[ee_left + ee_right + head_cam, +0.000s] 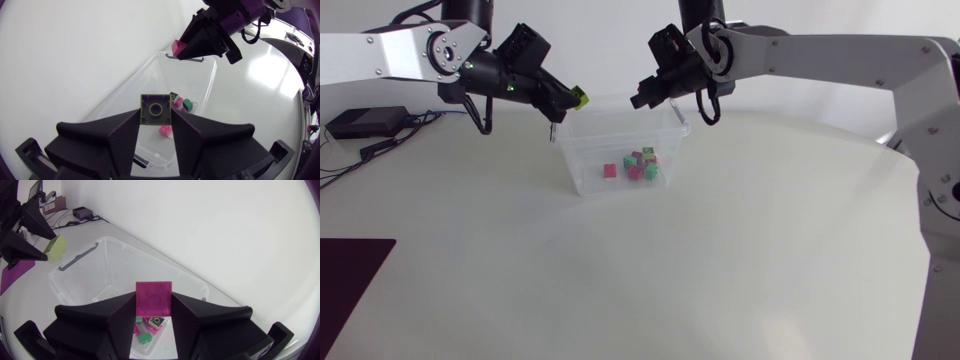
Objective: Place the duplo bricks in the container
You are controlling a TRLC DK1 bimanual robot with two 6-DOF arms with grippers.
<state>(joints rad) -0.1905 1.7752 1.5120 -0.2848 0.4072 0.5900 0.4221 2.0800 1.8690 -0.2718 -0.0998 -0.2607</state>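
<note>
Left gripper [156, 124] pinches square lime brick [156, 108]; right gripper [154, 306], pink brick [154, 293]

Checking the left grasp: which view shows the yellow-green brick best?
Left wrist view: the yellow-green brick sits large, gripped in the left tool, underside visible. Head view shows only a speck; right wrist view, a small side face.

One container [572, 160], two claws (left claw [570, 100], right claw [638, 100]), one lime brick [579, 97], one pink brick [153, 298], several loose bricks [642, 166].
</note>
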